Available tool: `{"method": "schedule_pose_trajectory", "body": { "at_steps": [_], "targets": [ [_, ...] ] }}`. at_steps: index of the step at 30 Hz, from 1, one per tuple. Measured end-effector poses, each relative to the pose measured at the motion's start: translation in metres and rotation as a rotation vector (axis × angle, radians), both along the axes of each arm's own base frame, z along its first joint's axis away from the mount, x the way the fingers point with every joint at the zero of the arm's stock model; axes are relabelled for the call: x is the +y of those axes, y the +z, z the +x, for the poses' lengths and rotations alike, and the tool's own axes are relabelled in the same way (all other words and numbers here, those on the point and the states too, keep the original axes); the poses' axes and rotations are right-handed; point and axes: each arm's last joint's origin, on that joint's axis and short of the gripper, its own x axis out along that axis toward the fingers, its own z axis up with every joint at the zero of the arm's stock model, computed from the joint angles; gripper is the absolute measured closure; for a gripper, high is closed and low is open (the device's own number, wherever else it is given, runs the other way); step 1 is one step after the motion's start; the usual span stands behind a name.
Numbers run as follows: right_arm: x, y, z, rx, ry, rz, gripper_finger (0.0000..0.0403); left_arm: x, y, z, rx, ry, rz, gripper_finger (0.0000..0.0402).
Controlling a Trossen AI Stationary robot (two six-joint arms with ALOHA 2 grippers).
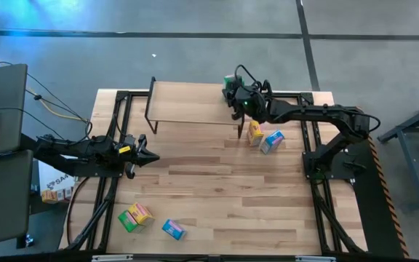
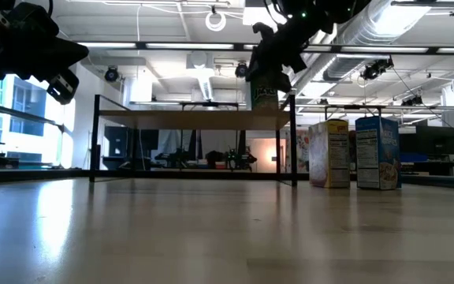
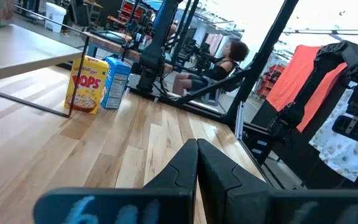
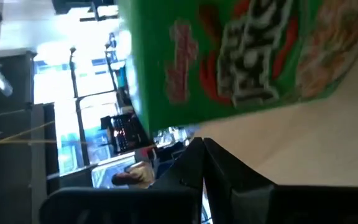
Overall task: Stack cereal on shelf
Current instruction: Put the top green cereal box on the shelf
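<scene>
**Green box on the shelf, my claws empty**

My right gripper (image 1: 237, 102) hangs pinched closed, holding nothing, just beside the green cereal box (image 1: 229, 81) standing on the shelf (image 1: 188, 102). Yellow box (image 1: 254, 132) and blue box (image 1: 272, 141) stand nearby. My left gripper (image 1: 151, 156) waits, closed too.

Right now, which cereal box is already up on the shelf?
The green box at the right end of the shelf. The other five all sit on the big table, two beside the shelf and three at the near edge.
</scene>
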Motion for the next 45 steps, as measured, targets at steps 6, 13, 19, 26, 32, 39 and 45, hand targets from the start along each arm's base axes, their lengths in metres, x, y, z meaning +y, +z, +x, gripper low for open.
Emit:
{"method": "schedule_pose_trajectory", "body": {
  "at_steps": [6,13,19,26,32,39,45],
  "targets": [
    [0.002,0.003,0.002,0.088,0.140,-0.050,0.0403,0.000,0.000,0.000,0.000,0.000,0.000,0.0401],
    [-0.012,0.021,-0.009,0.466,0.544,-0.214,0.0403,0.000,0.000,0.000,0.000,0.000,0.000,0.0401],
    [-0.021,0.056,-0.026,0.910,0.704,-0.402,0.0403,0.000,0.000,0.000,0.000,0.000,0.000,0.0401],
    [-0.002,0.041,-0.005,1.165,0.847,-0.578,0.0403,0.000,0.000,0.000,0.000,0.000,0.000,0.0401],
    [-0.001,0.022,0.010,1.360,0.853,-0.662,0.0403,0.000,0.000,0.000,0.000,0.000,0.000,0.0401],
    [-0.004,0.011,0.016,1.421,0.864,-0.662,0.0403,0.000,0.000,0.000,0.000,0.000,0.000,0.0401],
    [-0.007,0.001,0.024,1.447,0.874,-0.675,0.0403,0.000,0.000,0.000,0.000,0.000,0.000,0.0401]
  ]
}}
